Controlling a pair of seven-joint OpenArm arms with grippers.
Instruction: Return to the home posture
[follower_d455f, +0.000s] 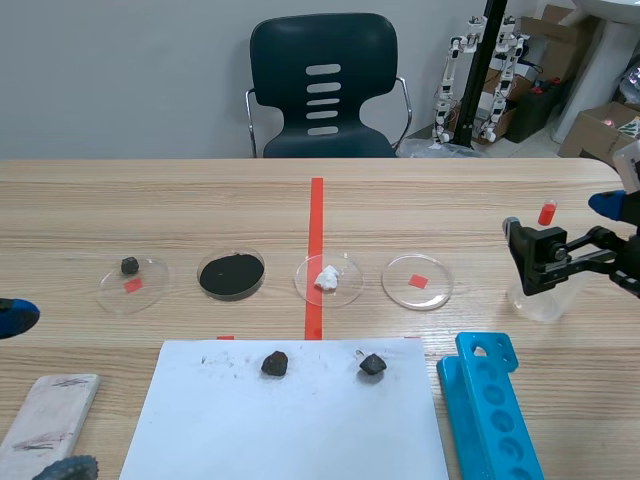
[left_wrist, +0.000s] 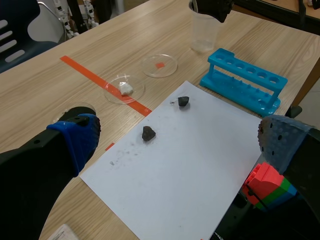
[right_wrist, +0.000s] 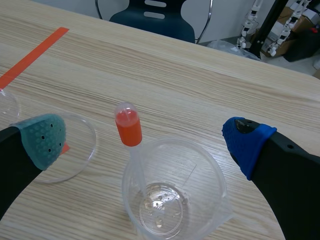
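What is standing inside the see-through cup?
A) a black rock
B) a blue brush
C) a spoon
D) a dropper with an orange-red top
D: a dropper with an orange-red bulb stands in the clear cup, tip down near the bottom.

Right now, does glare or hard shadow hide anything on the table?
Scene view: even light, no hard shadows on the white sheet. Right wrist view: small bright highlights in the clear beaker; the red-capped dropper reads fine. Left wrist view: no glare; soft shadow beneath the blue tube rack.
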